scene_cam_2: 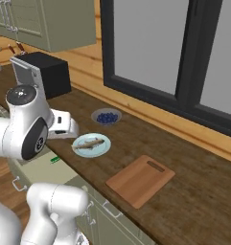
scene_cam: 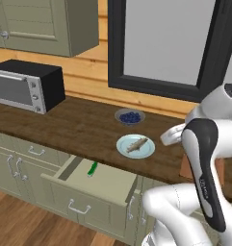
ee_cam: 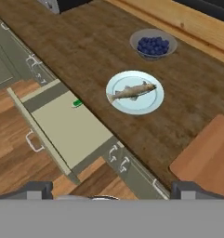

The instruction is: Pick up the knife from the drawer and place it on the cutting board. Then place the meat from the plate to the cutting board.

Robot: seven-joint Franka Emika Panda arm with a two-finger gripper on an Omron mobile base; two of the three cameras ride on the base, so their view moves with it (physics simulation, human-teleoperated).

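Observation:
The drawer [scene_cam: 105,182] stands pulled out below the counter, its pale green inside [ee_cam: 69,128] in plain sight. In it lies the knife [scene_cam: 92,168], close under the counter edge; its green handle [ee_cam: 77,102] peeks out and its blade is hidden. The pale blue plate [ee_cam: 135,92] sits on the counter with the meat [ee_cam: 132,91] across it. To the right lies the wooden cutting board [scene_cam_2: 141,180], bare. My gripper [ee_cam: 111,191] hangs high over the counter edge, between the drawer and the board. It is open and holds nothing.
A grey bowl of dark blue berries [scene_cam: 130,116] stands behind the plate. A black and silver toaster oven [scene_cam: 26,86] sits at the counter's far left. A dark-framed window [scene_cam_2: 184,52] runs along the back wall. Narrower shut drawers [ee_cam: 132,172] flank the open one.

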